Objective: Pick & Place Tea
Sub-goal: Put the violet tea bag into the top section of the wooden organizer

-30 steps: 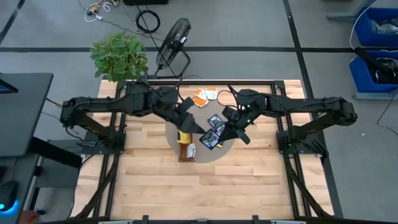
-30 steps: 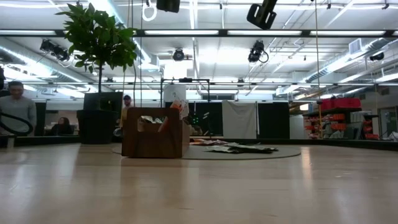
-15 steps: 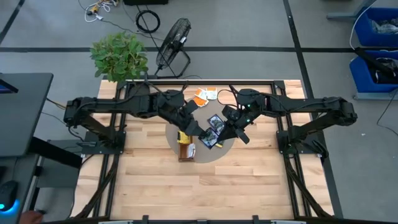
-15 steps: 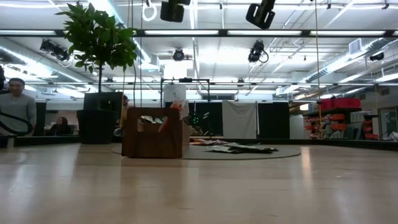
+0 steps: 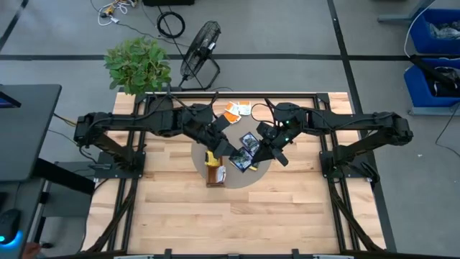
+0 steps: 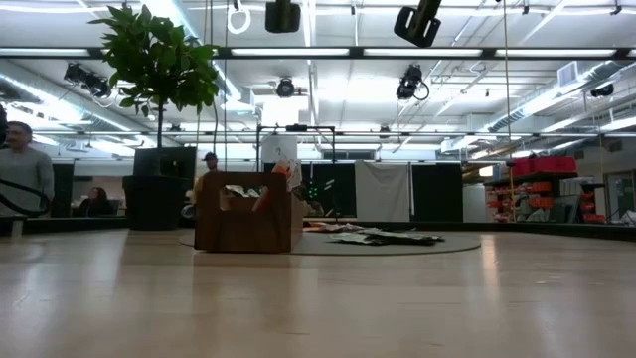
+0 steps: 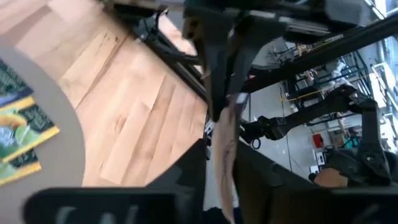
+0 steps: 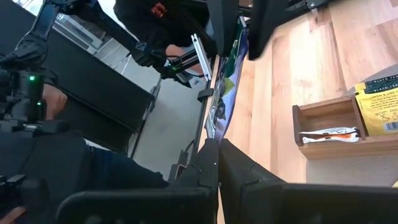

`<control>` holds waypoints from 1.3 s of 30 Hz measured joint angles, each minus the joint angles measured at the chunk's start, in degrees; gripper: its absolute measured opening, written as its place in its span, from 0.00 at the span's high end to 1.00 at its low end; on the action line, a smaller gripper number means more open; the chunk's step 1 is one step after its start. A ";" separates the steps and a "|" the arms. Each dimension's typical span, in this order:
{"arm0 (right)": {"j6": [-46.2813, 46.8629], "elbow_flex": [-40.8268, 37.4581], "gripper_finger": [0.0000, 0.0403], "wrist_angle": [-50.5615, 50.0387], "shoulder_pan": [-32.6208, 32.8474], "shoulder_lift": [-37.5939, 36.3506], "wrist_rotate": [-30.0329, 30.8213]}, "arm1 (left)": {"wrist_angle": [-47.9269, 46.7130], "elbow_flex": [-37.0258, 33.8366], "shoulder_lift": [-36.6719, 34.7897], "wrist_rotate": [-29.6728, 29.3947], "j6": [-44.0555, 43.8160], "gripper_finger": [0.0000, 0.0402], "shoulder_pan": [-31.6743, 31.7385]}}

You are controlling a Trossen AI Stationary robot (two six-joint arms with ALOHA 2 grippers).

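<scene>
Both dark arms reach inward over the worktop's middle. Left gripper (image 5: 231,152) fingers are closing on a thin sachet; right gripper (image 5: 267,149) fingers are closed on the same one.

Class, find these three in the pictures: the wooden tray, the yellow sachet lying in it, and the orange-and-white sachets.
wooden tray (image 8: 323,114), right wrist view, compartment with a white sachet in it.
yellow sachet (image 8: 380,106), right wrist view, its printed face.
orange-and-white sachets (image 5: 233,110), high view, middle of the cluster.

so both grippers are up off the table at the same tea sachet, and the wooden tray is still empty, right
Not quite. The right gripper pinches a tea sachet edge-on and the left gripper is closing on the same one, but the wooden tray is not empty: the right wrist view shows a white sachet lying in it.
</scene>
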 joint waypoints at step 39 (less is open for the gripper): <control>1.48 0.01 0.70 0.02 0.02 0.07 1.69 | -21.22 0.02 -0.07 -25.14 -8.13 1.00 -2.03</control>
